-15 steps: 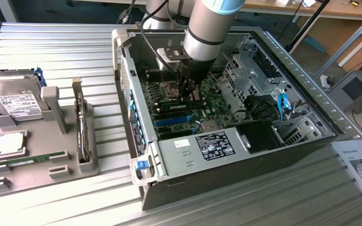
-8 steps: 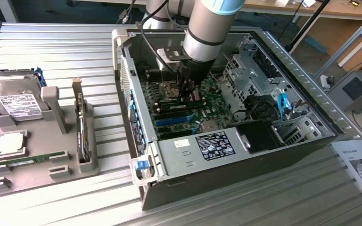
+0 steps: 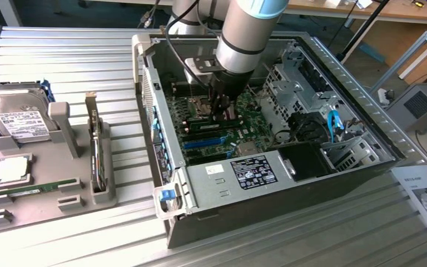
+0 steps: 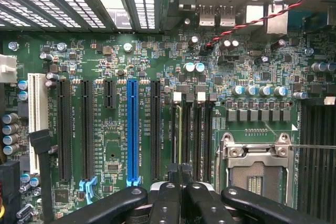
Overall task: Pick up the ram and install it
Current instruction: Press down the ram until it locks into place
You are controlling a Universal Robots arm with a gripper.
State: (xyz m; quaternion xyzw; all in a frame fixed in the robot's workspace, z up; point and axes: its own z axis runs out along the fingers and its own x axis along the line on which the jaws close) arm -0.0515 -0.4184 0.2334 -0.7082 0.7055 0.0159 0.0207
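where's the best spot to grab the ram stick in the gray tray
Probably its middle, pinching the two flat faces, coming straight down from above. The ram stick appears to stand on its long edge in the gray tray, leaving just the top edge exposed.

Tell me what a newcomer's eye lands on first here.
The robot arm plunging into the open computer case, its gripper low over the green motherboard. In the wrist view, a bright blue slot stands out among black ones. On the exterior view's left, a grey tray holds a hard drive.
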